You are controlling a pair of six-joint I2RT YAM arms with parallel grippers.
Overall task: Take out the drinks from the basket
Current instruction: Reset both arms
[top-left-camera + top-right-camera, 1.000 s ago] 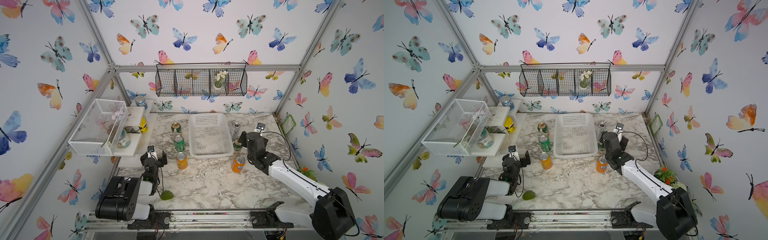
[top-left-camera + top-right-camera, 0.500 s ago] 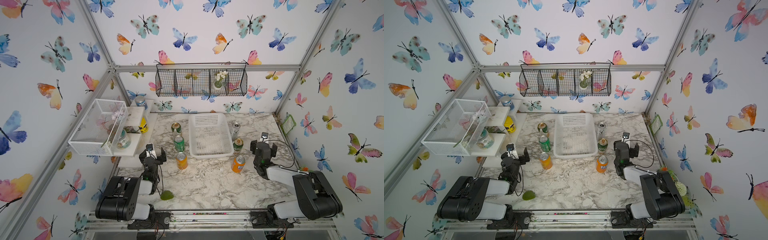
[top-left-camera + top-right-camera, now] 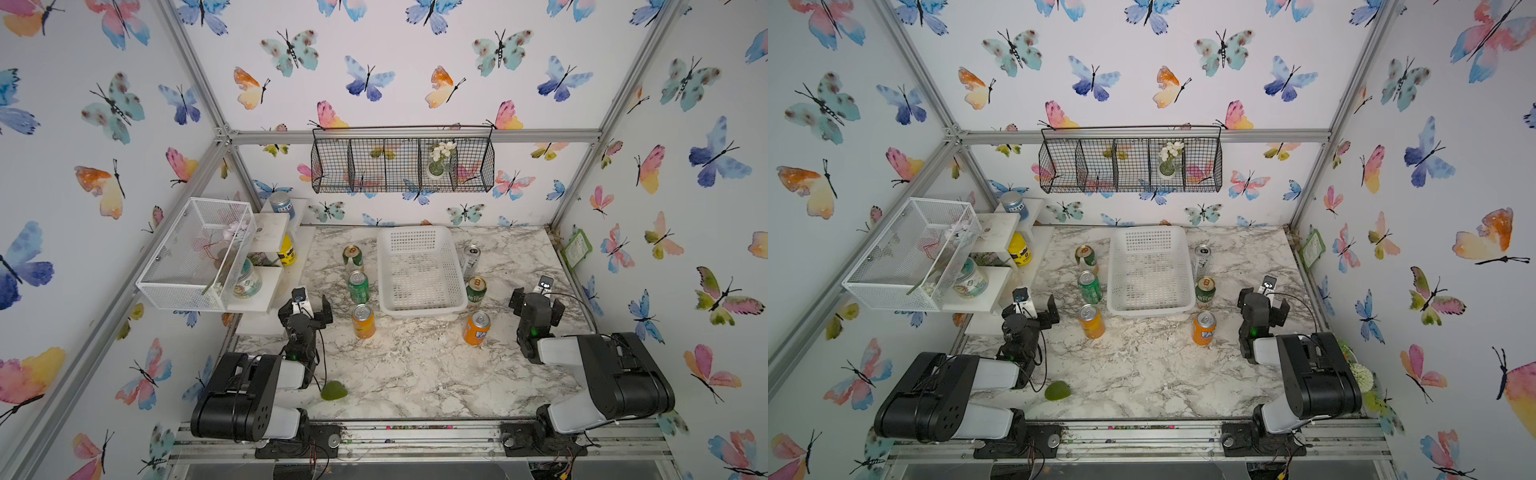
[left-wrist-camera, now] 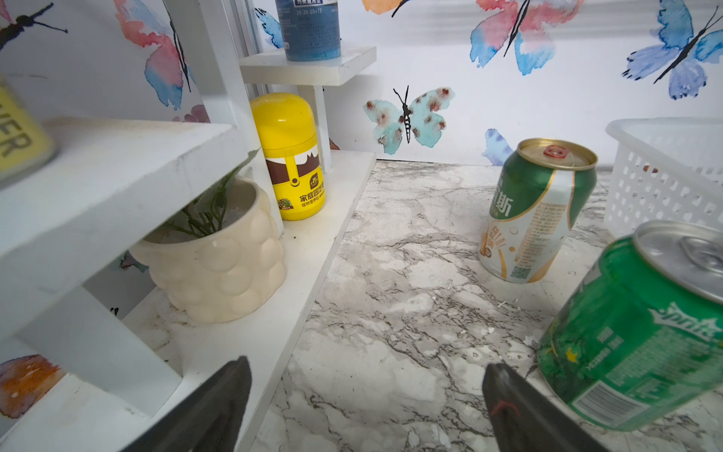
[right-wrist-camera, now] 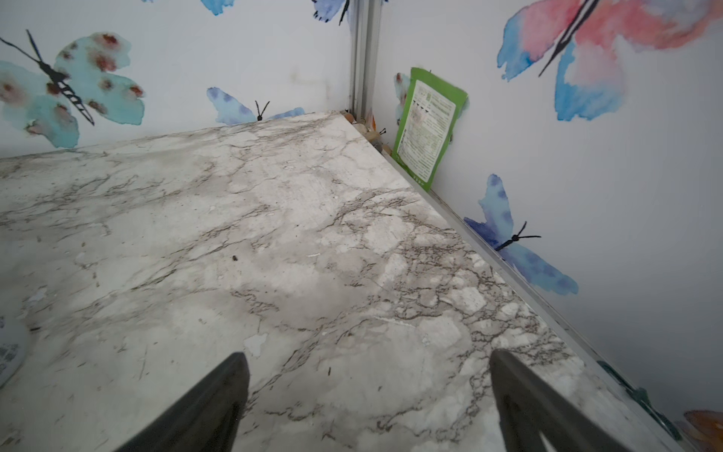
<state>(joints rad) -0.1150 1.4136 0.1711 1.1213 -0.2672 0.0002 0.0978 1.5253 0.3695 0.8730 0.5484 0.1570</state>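
Note:
The white basket (image 3: 422, 311) (image 3: 1150, 309) stands mid-table with nothing in it. Left of it stand three drinks: a green-and-white can (image 3: 352, 257) (image 4: 536, 211), a bright green can (image 3: 358, 286) (image 4: 633, 332) and an orange can (image 3: 363, 321). On its right stand a slim silver can (image 3: 471, 259), a green-and-white can (image 3: 476, 291) and an orange can (image 3: 476, 328). My left gripper (image 3: 306, 307) (image 4: 367, 364) is open, beside the left orange can, holding nothing. My right gripper (image 3: 536, 302) (image 5: 367, 354) is open over bare marble, to the right of the right orange can.
A white shelf unit (image 3: 266, 266) at the left holds a yellow bottle (image 3: 286, 251), a blue-labelled jar (image 3: 281, 203) and a cream pot (image 4: 219, 258). A white mesh box (image 3: 195, 253) juts out above it. A black wire basket (image 3: 401, 166) hangs on the back wall. A green leaf (image 3: 333, 390) lies near the front.
My right arm has drawn back from the right-hand cans to the front right, and its jaws have opened wide. The left arm has not moved.

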